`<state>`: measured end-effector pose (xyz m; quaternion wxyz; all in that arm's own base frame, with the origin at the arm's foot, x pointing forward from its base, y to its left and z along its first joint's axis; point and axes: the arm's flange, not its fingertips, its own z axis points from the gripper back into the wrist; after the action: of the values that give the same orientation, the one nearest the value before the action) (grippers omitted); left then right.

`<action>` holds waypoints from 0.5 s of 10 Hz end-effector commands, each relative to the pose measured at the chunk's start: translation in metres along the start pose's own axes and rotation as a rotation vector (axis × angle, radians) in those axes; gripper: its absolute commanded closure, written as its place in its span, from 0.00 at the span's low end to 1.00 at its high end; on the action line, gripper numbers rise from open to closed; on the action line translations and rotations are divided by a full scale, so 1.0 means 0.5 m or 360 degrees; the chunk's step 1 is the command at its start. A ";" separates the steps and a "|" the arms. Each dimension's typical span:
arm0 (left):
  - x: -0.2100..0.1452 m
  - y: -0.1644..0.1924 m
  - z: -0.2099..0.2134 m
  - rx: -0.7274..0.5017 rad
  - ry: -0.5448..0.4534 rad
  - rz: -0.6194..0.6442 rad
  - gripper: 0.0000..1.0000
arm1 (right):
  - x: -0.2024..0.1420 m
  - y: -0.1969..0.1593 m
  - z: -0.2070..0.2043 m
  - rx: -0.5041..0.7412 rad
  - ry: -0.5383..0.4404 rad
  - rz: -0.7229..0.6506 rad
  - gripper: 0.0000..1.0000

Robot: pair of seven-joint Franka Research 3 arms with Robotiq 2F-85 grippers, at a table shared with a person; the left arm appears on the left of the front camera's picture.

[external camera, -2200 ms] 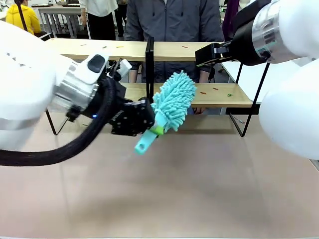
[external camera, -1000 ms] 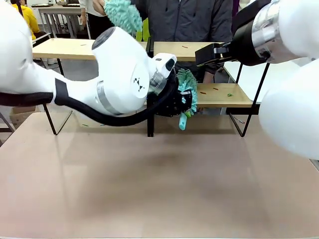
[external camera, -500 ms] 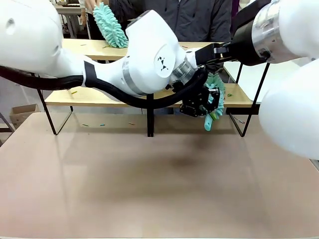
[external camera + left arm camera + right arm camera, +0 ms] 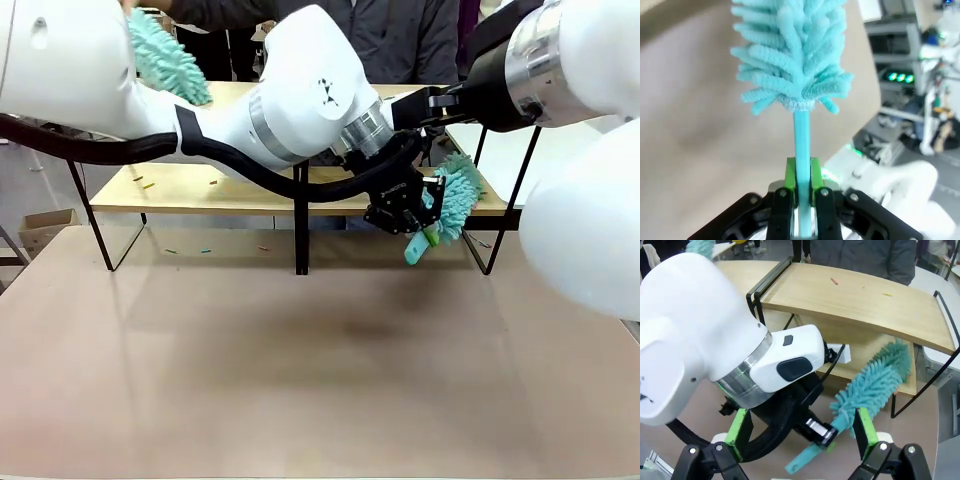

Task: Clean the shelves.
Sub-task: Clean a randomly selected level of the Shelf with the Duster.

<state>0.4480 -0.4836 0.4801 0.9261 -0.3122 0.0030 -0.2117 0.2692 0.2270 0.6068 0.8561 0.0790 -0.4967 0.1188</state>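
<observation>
Here, at far left, a second duster touches the top left board of the shelves, with a person's sleeve just above it. Small coloured scraps lie on the lower left board. Right of the central upright, the left fingers are clamped on the handle of a teal duster, whose fluffy head lies over the lower right board's end. The right fingers hang spread wide and empty near the top right board.
</observation>
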 end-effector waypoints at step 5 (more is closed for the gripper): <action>-0.136 0.043 0.110 -0.0074 0.0567 -0.0469 1.00 | 0.002 0.000 0.000 -0.0001 -0.0002 -0.0002 0.00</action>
<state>0.4183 -0.4324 0.5015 0.8875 -0.2730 0.1026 -0.3568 0.2693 0.2270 0.6067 0.8561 0.0790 -0.4967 0.1188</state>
